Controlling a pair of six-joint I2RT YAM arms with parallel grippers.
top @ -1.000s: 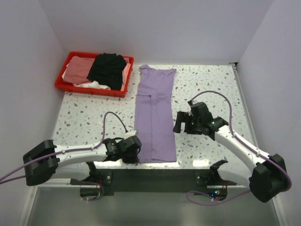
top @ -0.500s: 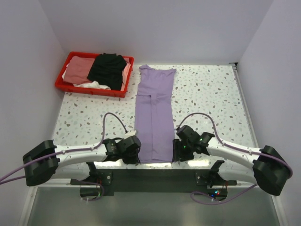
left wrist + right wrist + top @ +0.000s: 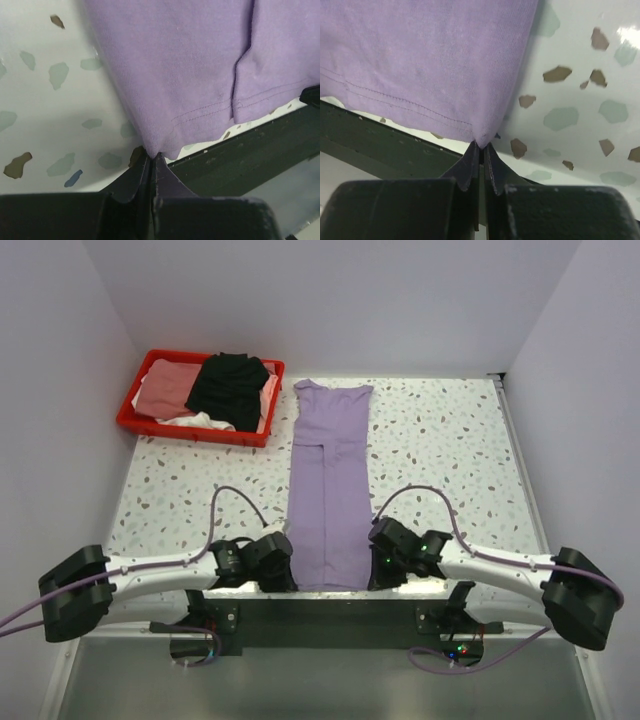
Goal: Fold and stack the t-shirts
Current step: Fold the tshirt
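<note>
Newly arrived, the right gripper clamps one hem corner of the lavender cloth t-shirt; the left gripper pinches the other, fold-ready.

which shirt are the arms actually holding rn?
The lavender t-shirt, laid out long on the table: left gripper and right gripper each pinch a near hem corner. The black shirt, pink shirt and white shirt sit heaped in the red tray.
</note>
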